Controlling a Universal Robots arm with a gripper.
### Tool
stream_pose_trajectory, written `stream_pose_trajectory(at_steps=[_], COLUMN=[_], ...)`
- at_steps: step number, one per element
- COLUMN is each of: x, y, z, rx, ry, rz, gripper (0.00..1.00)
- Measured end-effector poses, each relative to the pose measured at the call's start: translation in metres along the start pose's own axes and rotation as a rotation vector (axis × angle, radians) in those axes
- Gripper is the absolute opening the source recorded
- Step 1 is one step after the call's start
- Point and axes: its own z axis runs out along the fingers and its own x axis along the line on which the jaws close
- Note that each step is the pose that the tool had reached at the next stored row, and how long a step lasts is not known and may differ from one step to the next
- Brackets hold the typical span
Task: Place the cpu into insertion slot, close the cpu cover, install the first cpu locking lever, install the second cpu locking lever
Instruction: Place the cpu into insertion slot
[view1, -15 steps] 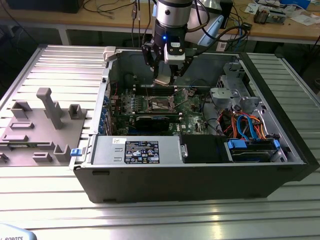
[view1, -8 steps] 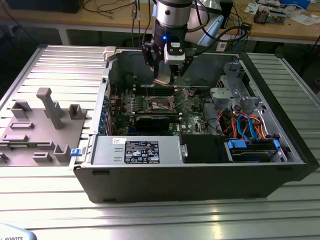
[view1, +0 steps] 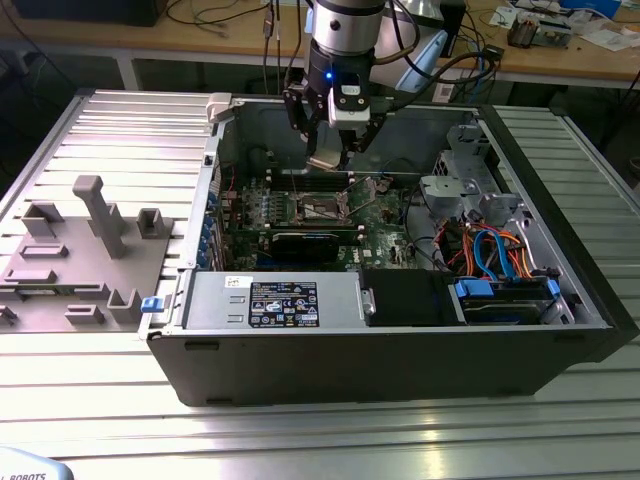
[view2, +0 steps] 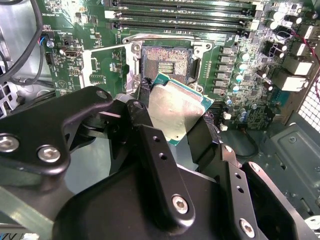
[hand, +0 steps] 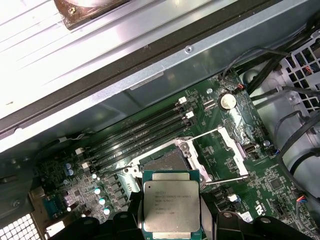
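My end effector (view2: 176, 107) grips the cpu (hand: 171, 205), a dull silver square edged green, over the open insertion slot (hand: 162, 161), upper middle in the exterior view. The second wrist view shows my fingers (view2: 202, 137) on opposite edges; the first wrist view, its lettered top.

We note overhead light: glare streaks the ribbed bench (view1: 330, 440), the cpu (view2: 175, 107) gleams softly, the computer case (view1: 380, 360) lies shadowed inside.
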Motion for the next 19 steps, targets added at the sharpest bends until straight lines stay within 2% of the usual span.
stream_pose_trajectory(at_steps=[3, 8, 12, 14, 19], x=[0.0, 0.0, 0.0, 0.0, 0.0], y=[0.0, 0.0, 0.0, 0.0, 0.0], z=[0.0, 0.0, 0.0, 0.0, 0.0], rx=[-0.0012, -0.007, -0.0149, -0.0212, -0.0271], ry=[0.0006, 0.0034, 0.0073, 0.0104, 0.0133], rz=[0.0, 0.0, 0.0, 0.0, 0.0], gripper=[0.54, 0.54, 0.54, 0.54, 0.54])
